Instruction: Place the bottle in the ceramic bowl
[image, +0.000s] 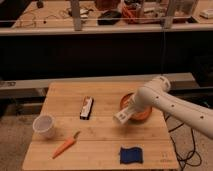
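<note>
The orange-brown ceramic bowl (143, 114) sits at the right side of the wooden table, partly hidden behind my white arm. My gripper (131, 109) reaches down from the right over the bowl's left rim. It is shut on the small white bottle (121, 117), which hangs tilted with its lower end pointing left and down. The bottle is just outside the bowl's left front edge and well above the tabletop.
A white ribbed cup (44, 126) stands at the left front. A carrot (65, 145) lies in front of it. A black and white bar (87, 107) lies mid-table and a blue sponge (131, 155) near the front edge. A dark bench runs behind the table (100, 137).
</note>
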